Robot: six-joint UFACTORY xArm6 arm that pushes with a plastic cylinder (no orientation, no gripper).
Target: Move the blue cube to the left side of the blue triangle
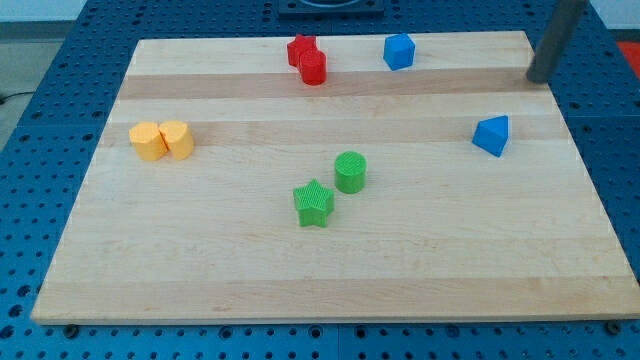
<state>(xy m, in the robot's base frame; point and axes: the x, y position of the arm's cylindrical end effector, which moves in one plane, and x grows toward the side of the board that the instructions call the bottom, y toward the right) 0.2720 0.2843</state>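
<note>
The blue cube (398, 51) sits near the board's top edge, right of centre. The blue triangle (492, 135) lies at the view's right, lower than the cube. My tip (538, 78) is at the board's top right corner, right of the cube and above the triangle, touching neither.
Two red blocks (307, 59) touch each other at the top centre. Two yellow blocks (161, 140) sit side by side at the left. A green cylinder (350, 171) and a green star (314, 203) are in the middle. The wooden board (200, 260) rests on a blue perforated table.
</note>
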